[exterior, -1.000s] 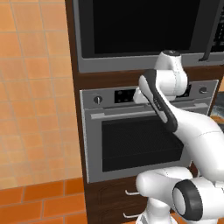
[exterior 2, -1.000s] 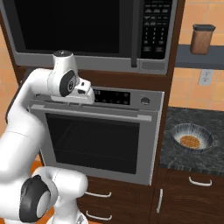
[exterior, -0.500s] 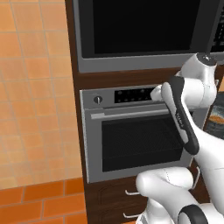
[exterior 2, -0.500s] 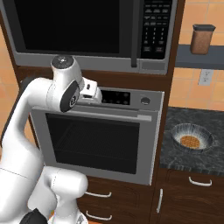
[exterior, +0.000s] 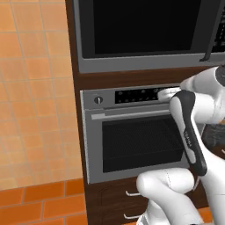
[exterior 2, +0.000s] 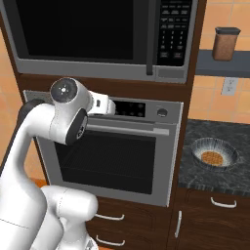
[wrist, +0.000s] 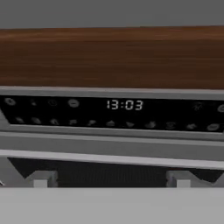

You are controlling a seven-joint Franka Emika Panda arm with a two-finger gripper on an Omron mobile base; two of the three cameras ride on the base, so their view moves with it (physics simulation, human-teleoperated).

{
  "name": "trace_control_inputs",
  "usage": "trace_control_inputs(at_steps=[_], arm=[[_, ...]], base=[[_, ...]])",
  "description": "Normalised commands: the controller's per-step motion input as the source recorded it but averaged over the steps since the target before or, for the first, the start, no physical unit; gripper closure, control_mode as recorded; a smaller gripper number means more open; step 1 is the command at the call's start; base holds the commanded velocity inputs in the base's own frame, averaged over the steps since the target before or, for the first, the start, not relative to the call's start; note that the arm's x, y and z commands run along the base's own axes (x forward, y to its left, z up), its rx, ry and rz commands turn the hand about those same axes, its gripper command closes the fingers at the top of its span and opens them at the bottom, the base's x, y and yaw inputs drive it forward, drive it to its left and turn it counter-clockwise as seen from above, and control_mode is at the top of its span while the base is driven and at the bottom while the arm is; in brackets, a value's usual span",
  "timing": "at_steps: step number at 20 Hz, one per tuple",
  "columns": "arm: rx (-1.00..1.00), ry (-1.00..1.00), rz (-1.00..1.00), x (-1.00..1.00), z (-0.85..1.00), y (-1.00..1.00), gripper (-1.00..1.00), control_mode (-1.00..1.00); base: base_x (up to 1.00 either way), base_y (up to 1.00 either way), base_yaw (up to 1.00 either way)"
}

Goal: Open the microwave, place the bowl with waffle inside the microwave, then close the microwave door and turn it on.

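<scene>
Facing the oven (wrist: 124,105), the hand (exterior 2: 108,105) is spread; bowl (exterior 2: 214,153) sits on dark counter (exterior 2: 195,172).

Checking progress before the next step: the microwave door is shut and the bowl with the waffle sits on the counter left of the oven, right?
Not quite. The microwave door is shut, but the bowl sits on the counter right of the oven, as the right base view shows.

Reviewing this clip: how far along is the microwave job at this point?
Nothing looks done: the microwave door is shut, and the bowl with the waffle sits on the dark counter at right. In hand: the empty, open gripper faces the oven's display, below the microwave. Opening, loading, closing and starting remain.
</scene>
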Motion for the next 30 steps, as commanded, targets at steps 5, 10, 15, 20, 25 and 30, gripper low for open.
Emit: trace_control_inputs(at_steps=[5,10,15,20,25,30], arm=[[0.00,-0.24,-0.02,-0.01,0.49,-0.19,-1.00,-1.00],[-0.04,-0.34,-0.02,-0.32,0.76,-0.41,-1.00,-1.00],[-0.05,-0.31,-0.03,-0.08,0.37,-0.50,-1.00,-1.00],[-0.02,-0.13,-0.05,0.07,0.43,-0.62,-1.00,-1.00],[0.00,-0.01,0.00,0.10,0.72,-0.50,-1.00,-1.00],[0.02,0.04,0.00,0.57,0.34,-0.35,-1.00,-1.00]], base=[[0.00,0.00,0.00],[0.00,0.00,0.00],[0.00,0.00,0.00],[0.00,0.00,0.00],[0.00,0.00,0.00],[0.00,0.00,0.00]])
